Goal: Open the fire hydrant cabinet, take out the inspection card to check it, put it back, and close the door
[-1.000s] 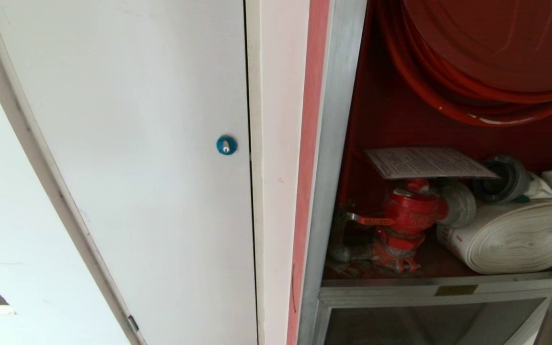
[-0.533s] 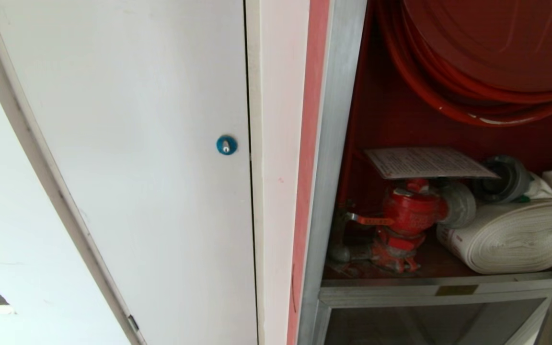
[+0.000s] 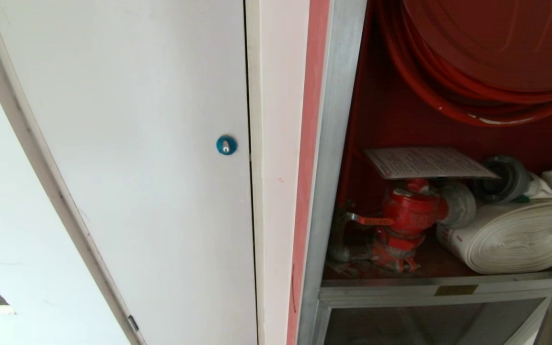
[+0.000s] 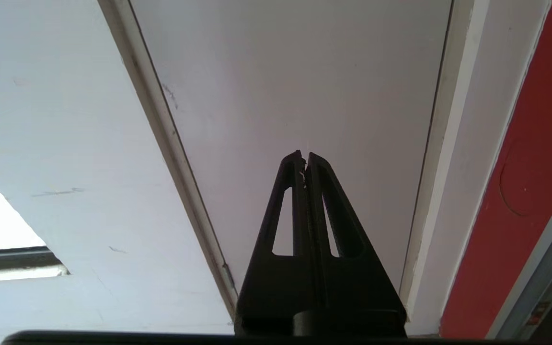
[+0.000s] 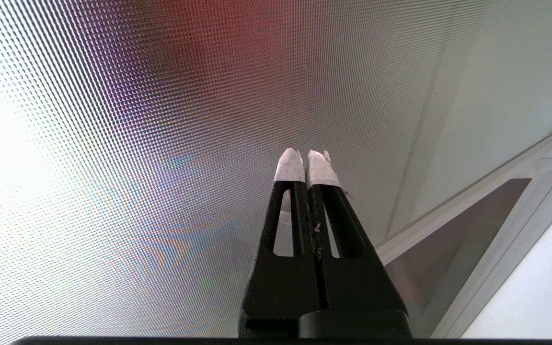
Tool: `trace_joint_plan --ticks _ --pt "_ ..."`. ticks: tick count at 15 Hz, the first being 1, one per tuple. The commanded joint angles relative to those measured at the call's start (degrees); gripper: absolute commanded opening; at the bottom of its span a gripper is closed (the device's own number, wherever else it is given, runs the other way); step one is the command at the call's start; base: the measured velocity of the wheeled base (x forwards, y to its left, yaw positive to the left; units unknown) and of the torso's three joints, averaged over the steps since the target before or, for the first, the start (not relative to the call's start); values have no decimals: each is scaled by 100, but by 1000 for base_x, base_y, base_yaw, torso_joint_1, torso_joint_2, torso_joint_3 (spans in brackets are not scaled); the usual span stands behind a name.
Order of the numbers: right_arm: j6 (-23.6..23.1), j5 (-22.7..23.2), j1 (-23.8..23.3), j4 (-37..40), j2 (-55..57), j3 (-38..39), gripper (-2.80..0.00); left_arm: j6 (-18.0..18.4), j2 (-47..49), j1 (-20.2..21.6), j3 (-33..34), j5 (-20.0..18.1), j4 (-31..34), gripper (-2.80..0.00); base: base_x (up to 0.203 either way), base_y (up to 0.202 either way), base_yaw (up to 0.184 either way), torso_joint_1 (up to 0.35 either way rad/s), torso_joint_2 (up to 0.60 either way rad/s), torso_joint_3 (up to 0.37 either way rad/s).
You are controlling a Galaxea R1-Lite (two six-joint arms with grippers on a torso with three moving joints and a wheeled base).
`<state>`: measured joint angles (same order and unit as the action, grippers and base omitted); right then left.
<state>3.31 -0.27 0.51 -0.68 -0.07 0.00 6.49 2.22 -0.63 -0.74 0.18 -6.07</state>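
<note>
While the left tool [image 4: 304,155] points at a plain white panel door [image 3: 127,143] with its fingers clenched on nothing, the blue round lock [image 3: 226,144] sits near that panel's right edge. Right of it, the fire hydrant cabinet [image 3: 336,143] stands open (red interior, hose reel [image 3: 491,43] above), the inspection card [image 3: 427,163] lying flat atop the red valve [image 3: 408,211], just beside the white rolled hose [image 3: 515,235]. The right tool [image 5: 307,155], tape-tipped, is clenched empty before the door [image 5: 137,120], a dotted glass panel.
</note>
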Motion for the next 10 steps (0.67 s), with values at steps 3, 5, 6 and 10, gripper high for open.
trace_joint_plan --ticks 3,5,6,10 --pt "3 0 2 -2 7 18 -280 -10 -222 2 150 -17 174 -280 0 0 0 0 0 0" --pt "3 0 2 -2 7 18 -280 -13 -222 2 151 -18 488 -280 0 0 0 0 0 0" --pt "3 0 2 -2 7 18 -280 -42 -222 2 144 -18 510 -280 0 0 0 0 0 0" --pt "3 0 2 -2 7 18 -280 -172 -222 2 146 -39 493 -280 0 0 0 0 0 0"
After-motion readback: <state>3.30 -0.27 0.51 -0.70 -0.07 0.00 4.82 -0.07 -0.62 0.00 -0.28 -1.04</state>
